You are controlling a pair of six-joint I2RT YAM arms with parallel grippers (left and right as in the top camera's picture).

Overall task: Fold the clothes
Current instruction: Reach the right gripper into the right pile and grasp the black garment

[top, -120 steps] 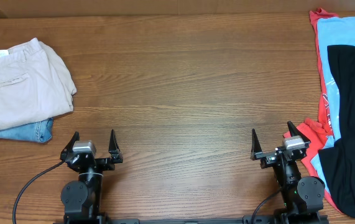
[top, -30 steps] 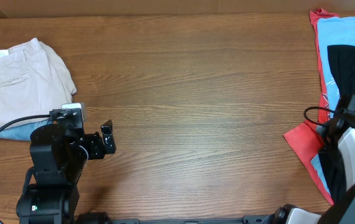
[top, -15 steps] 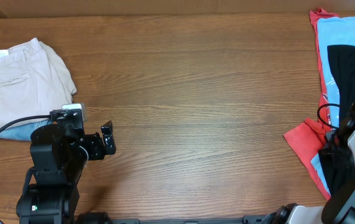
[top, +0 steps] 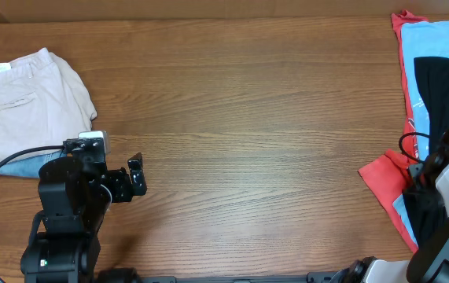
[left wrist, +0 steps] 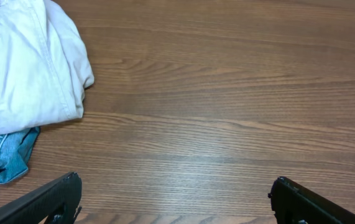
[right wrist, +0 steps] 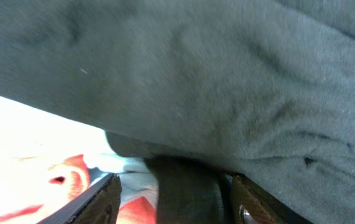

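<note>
A pile of clothes lies at the table's right edge: a black garment [top: 444, 86] on a light blue one [top: 432, 39] and a red one [top: 381, 169]. My right gripper [top: 428, 169] is down on this pile. In the right wrist view its fingers [right wrist: 174, 199] are closed partway around a bunched fold of the black garment [right wrist: 189, 186], with light blue and red cloth [right wrist: 71, 168] beside it. Folded beige trousers [top: 23, 106] lie on folded blue jeans [top: 39, 167] at the far left. My left gripper [left wrist: 174, 199] is open and empty over bare wood, right of the trousers [left wrist: 22, 68].
The wooden table [top: 240, 118] stretches between the two piles. A black cable [top: 4, 169] runs from the left arm across the front of the folded stack.
Both arms moved from their rest pose at the front edge. Over the last second my right gripper settled onto the black garment and shifted slightly to the right. The left arm stayed still.
</note>
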